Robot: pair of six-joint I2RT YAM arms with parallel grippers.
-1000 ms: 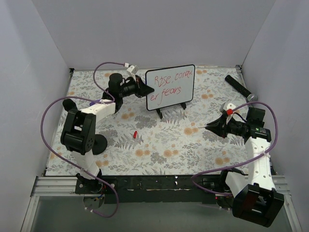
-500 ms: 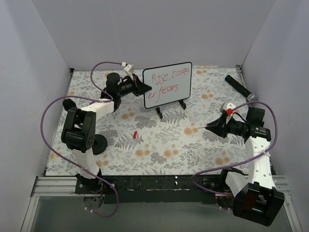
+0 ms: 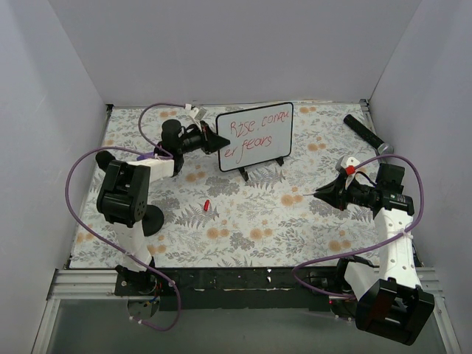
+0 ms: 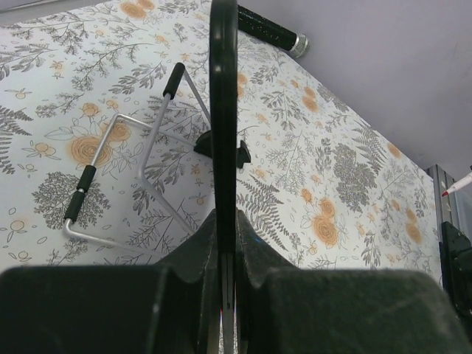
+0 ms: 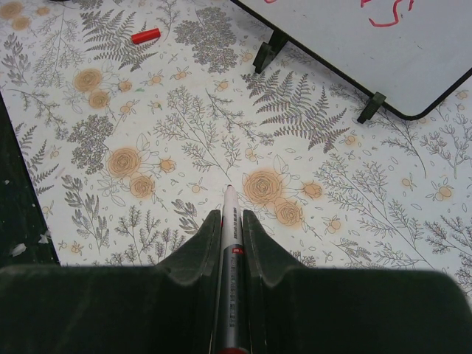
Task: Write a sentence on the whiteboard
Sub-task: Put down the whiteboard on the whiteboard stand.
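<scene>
The whiteboard (image 3: pixel 254 136) stands on two black feet at the back centre. The sentence (image 3: pixel 251 131) is in red marker, two slanted lines. My left gripper (image 3: pixel 219 140) is shut on the board's left edge. In the left wrist view the board is edge-on as a black rim (image 4: pixel 223 110) between my jaws (image 4: pixel 227 221). My right gripper (image 3: pixel 324 193) is shut on a marker pen (image 5: pixel 230 221), tip bare, held well above the floral mat, to the right of the board. The board's lower corner (image 5: pixel 383 51) with red strokes (image 5: pixel 383 15) shows in the right wrist view.
A red pen cap (image 3: pixel 208 205) lies on the mat in front of the board, also in the right wrist view (image 5: pixel 145 35). A black cylinder (image 3: pixel 367 133) lies at the back right. A wire stand (image 4: pixel 125 177) lies flat behind the board. Grey walls enclose the table.
My left gripper has drawn back to the left with the board's edge in it, shifting the board's upper part leftward. The right arm and marker have not moved.
</scene>
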